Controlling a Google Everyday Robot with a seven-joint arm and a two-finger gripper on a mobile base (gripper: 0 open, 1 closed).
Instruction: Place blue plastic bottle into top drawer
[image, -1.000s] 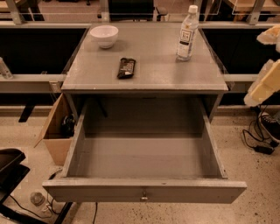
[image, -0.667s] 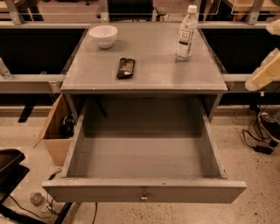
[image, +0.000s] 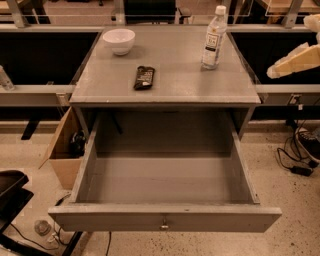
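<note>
- The blue plastic bottle (image: 213, 37) stands upright on the grey table (image: 180, 90), near the back right corner of the top, its white cap on.
- The gripper (image: 292, 61) is at the right edge of the view, a pale cream shape out past the table's right side, roughly level with the bottle's base and apart from it. It holds nothing that can be seen, and it is open.
- The top drawer (image: 165, 218) is pulled well out toward the camera. Its grey inside is bare, and 1 small metal knob (image: 163, 223) sits at the middle of the front panel.
- A white bowl (image: 119, 41) rests near the back left corner of the table, well apart from the bottle.
- A dark snack bar (image: 144, 77) lies flat on the table top, in front of the bowl and left of the bottle.
- A cardboard box (image: 62, 150) stands on the floor beside the table's left side.
- Black cables (image: 295, 155) lie on the speckled floor at the right.
</note>
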